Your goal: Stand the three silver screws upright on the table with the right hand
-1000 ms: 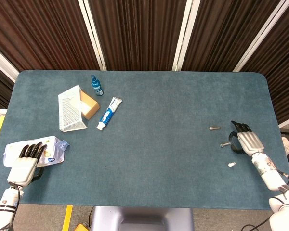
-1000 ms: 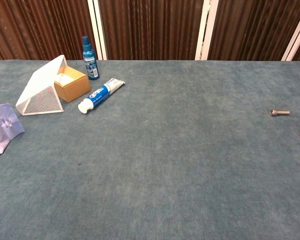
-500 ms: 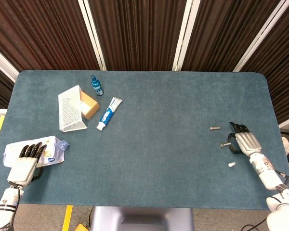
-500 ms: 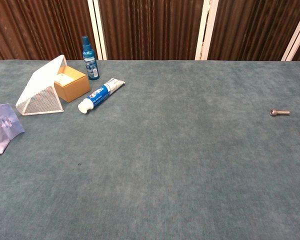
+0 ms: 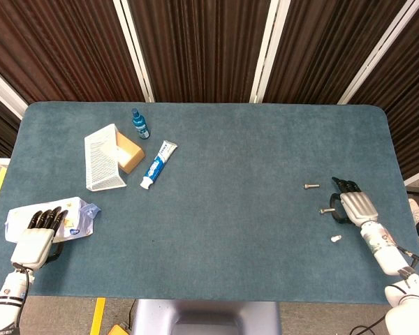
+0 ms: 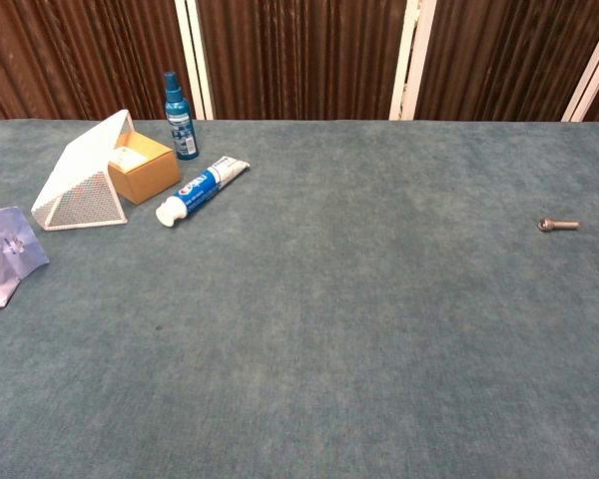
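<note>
Silver against the blue felt surface [image 5: 230,174], three screws sit at the right side: the far screw [image 5: 311,186] and the middle screw [image 5: 327,209] lie flat, and the near screw [image 5: 336,239] looks short, perhaps already on end, though I cannot tell. My right hand [image 5: 354,204] is just right of the middle screw, fingers partly curled beyond it, only the thumb at its tip; whether it touches or has hold of it I cannot tell. My left hand [image 5: 40,234] rests flat on a plastic packet [image 5: 80,213], fingers extended, holding nothing. I judge the risk is nudging the middle screw so it rolls away, or a fingertip sweeping the near one over.
</note>
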You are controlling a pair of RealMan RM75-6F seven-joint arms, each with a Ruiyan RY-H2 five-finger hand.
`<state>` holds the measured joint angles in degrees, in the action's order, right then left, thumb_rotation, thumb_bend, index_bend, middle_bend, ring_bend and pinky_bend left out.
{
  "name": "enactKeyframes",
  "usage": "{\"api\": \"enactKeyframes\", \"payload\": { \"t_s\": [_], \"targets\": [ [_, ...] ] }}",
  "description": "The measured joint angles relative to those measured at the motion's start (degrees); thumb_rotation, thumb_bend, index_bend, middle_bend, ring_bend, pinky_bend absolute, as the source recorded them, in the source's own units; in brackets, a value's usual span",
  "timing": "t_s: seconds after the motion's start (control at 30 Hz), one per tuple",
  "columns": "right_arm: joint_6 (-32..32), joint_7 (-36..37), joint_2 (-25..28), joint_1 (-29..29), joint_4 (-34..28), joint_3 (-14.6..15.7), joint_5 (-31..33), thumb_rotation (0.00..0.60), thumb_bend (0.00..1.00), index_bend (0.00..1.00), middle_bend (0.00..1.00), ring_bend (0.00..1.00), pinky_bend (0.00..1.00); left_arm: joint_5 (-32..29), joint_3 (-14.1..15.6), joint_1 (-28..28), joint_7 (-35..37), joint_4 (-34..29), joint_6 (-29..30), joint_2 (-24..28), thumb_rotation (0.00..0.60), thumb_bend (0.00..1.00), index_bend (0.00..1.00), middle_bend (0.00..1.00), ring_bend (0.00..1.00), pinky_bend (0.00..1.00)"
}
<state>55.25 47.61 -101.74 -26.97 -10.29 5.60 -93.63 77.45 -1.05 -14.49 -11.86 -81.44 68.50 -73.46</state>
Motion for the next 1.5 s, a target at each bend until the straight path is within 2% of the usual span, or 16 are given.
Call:
{"api": "enactKeyframes", "payload": {
  "t_s": [0.43, 0.73, 1.13, 1.5],
  "targets": [
    [6.6, -1.6, 1.3, 0.6, -1.2, -0.3, -0.1, 0.6, 0.49, 0.65, 0.11, 0.0, 0.0, 0.5, 0.2, 0.1, 0.2, -0.5, 0.5, 0.3, 0.6, 0.47, 0.0, 0.0, 0.0, 0.05],
    [11.7, -5.6, 2.6, 1.0, -3.7, 0.0, -1.0, 0.6, 0.49, 0.63, 0.11, 0.0, 0.0, 1.0, 0.4, 0.2, 0.5, -0.8, 0.9, 0.5, 0.6, 0.47, 0.0, 0.0, 0.0, 0.05],
    [15.2, -18.2, 4.4, 1.0, -5.8, 1.1, -2.7, 0.6, 0.49, 0.62, 0.11, 0.0, 0.0, 1.7, 0.6, 0.3, 0.9, -1.2, 1.3, 0.8, 0.6, 0.48, 0.0, 0.0, 0.0, 0.05],
    [17.1, -30.0, 7.2, 0.8, -11.1, 1.8, -3.9, 0.6, 0.49, 0.62, 0.11, 0.0, 0.0, 1.8, 0.8, 0.3, 1.0, -1.4, 1.2, 1.0, 0.6, 0.48, 0.0, 0.0, 0.0, 0.05]
  ]
}}
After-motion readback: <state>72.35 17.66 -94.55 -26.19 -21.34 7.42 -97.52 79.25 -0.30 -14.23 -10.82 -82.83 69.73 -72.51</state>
